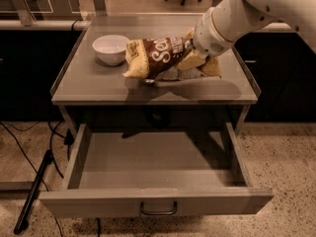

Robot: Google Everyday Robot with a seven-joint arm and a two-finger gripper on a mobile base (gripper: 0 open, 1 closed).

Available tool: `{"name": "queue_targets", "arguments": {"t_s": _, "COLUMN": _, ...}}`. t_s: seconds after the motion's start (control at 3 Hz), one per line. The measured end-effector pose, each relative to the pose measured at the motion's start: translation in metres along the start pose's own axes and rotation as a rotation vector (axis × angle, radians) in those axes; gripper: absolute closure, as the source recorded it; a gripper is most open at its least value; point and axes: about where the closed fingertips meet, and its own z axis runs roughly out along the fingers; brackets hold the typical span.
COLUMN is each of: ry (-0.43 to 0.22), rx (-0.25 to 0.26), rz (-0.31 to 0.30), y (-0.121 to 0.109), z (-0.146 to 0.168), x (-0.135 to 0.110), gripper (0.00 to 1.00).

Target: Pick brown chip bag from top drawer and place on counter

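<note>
The brown chip bag [157,56] hangs tilted just over the middle of the counter [89,85], its cream left end lowest and close to the surface. My gripper [193,59] is shut on the bag's right end, with the white arm reaching in from the upper right. The top drawer [158,201] is pulled fully open below the counter, and its inside shows nothing in it. The dark bar handle [158,210] sits at the centre of its front panel.
A white bowl [111,48] stands on the counter's left rear, just left of the bag. A small metallic edge [148,81] shows under the bag. Cables and a dark pole lie on the floor at left [32,196]. An office chair stands far behind.
</note>
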Motion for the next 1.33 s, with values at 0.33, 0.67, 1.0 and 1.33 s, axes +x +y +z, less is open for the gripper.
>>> {"name": "queue_targets", "arguments": {"t_s": 0.33, "ry": 0.001, "rx": 0.023, "rz": 0.058, "y": -0.019, "z": 0.010, "x": 0.015, "gripper": 1.00}}
{"name": "queue_targets", "arguments": {"t_s": 0.67, "ry": -0.025, "rx": 0.035, "rz": 0.134, "y": -0.030, "z": 0.017, "x": 0.032, "gripper": 1.00}}
{"name": "queue_targets", "arguments": {"t_s": 1.0, "ry": -0.090, "rx": 0.018, "rz": 0.238, "y": -0.031, "z": 0.031, "x": 0.054, "gripper": 1.00}}
{"name": "queue_targets", "arguments": {"t_s": 1.33, "ry": -0.127, "rx": -0.004, "rz": 0.289, "y": -0.025, "z": 0.043, "x": 0.065, "gripper": 1.00}}
